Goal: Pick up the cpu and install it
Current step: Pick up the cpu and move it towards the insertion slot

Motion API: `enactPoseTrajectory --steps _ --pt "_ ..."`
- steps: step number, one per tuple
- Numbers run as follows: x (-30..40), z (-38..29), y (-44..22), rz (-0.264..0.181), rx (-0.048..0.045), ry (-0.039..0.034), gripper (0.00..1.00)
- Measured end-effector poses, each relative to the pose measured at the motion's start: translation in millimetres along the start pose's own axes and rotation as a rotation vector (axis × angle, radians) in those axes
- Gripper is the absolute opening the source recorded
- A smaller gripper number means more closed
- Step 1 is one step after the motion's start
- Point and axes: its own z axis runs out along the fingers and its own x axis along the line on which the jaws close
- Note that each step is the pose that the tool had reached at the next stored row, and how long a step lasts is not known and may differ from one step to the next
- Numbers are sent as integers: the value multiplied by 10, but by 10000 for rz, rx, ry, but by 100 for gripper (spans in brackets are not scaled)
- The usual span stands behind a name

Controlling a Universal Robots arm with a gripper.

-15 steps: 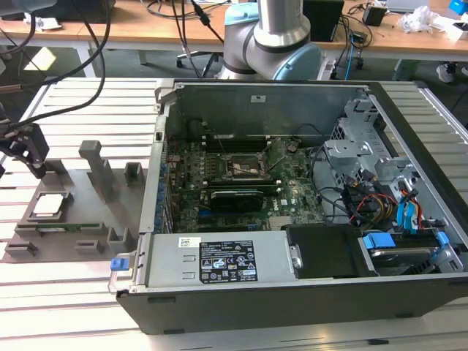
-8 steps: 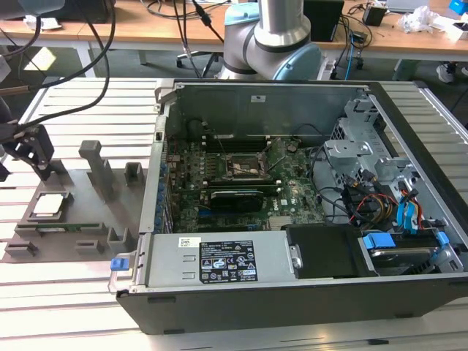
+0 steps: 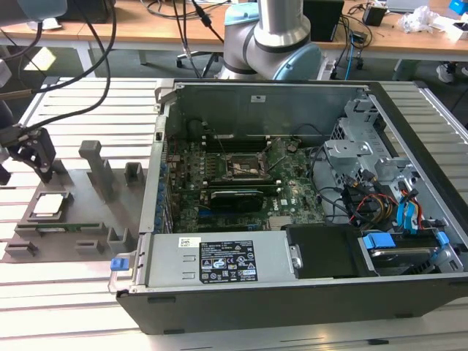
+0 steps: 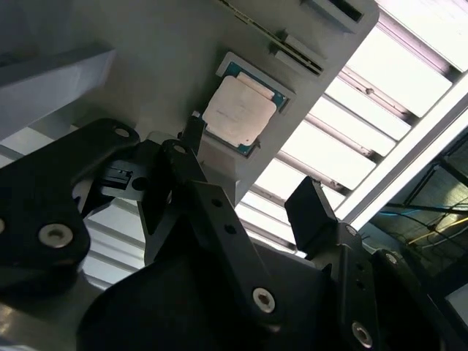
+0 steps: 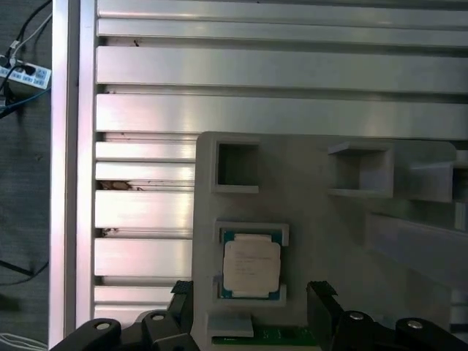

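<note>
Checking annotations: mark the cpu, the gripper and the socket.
cpu point(image 5: 251, 266): first wrist view, middle of its metal top plate.
gripper point(image 5: 252, 289): first wrist view, midway between its fingertips.
socket point(image 3: 245, 167): exterior view, centre of its square black frame.

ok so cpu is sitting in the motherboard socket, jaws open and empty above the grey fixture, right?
Not quite. The cpu is not in the motherboard socket; it lies in its recess on the grey fixture, as the first wrist view shows. The rest is right: the gripper is above that fixture, jaws open and empty.
</note>
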Motion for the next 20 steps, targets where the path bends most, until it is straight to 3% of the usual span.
enactPoseTrajectory --steps 20 --pt "2 68 0 0 0 0 72"
